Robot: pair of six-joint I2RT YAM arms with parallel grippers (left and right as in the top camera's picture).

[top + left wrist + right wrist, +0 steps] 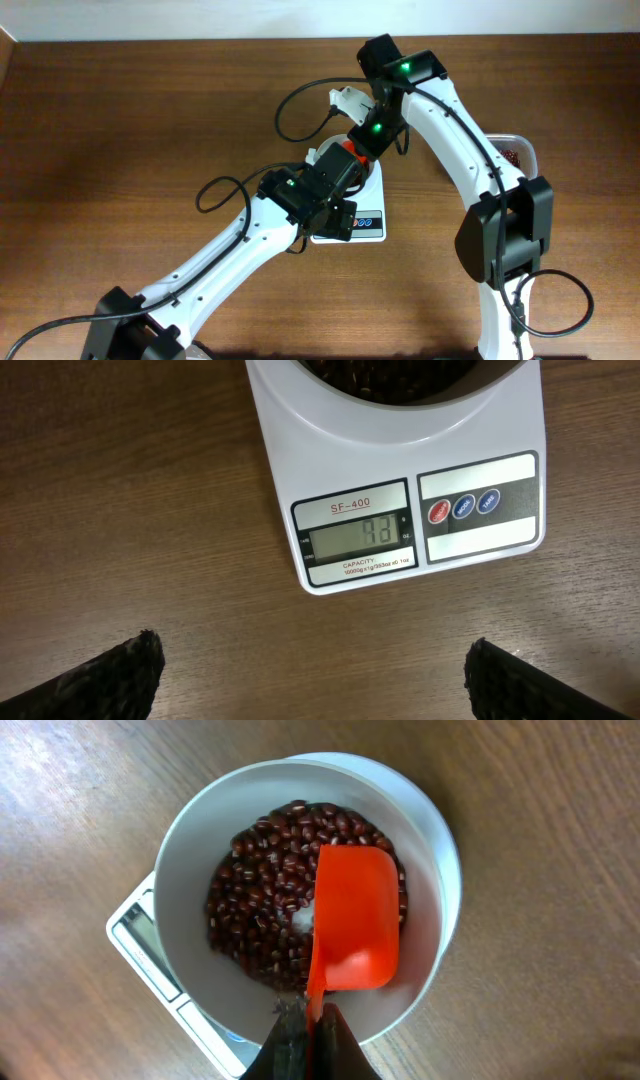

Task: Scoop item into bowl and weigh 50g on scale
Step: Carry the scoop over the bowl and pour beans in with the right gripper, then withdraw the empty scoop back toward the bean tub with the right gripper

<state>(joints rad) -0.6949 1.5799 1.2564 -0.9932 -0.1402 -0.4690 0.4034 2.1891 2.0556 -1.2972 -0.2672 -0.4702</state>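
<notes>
The white scale (400,490) lies on the wooden table, and its display (358,540) shows digits. It also shows in the overhead view (365,225). The white bowl (190,850) stands on the scale (140,945) and holds dark red-brown beans (260,900). My right gripper (310,1035) is shut on the handle of an orange scoop (355,915), which is over the beans inside the bowl and looks empty. My left gripper (315,675) is open and empty over bare table just in front of the scale.
A clear tub (520,152) with more beans sits at the right, partly hidden by the right arm. Both arms cross over the scale in the overhead view. Cables loop over the table behind and left of the scale.
</notes>
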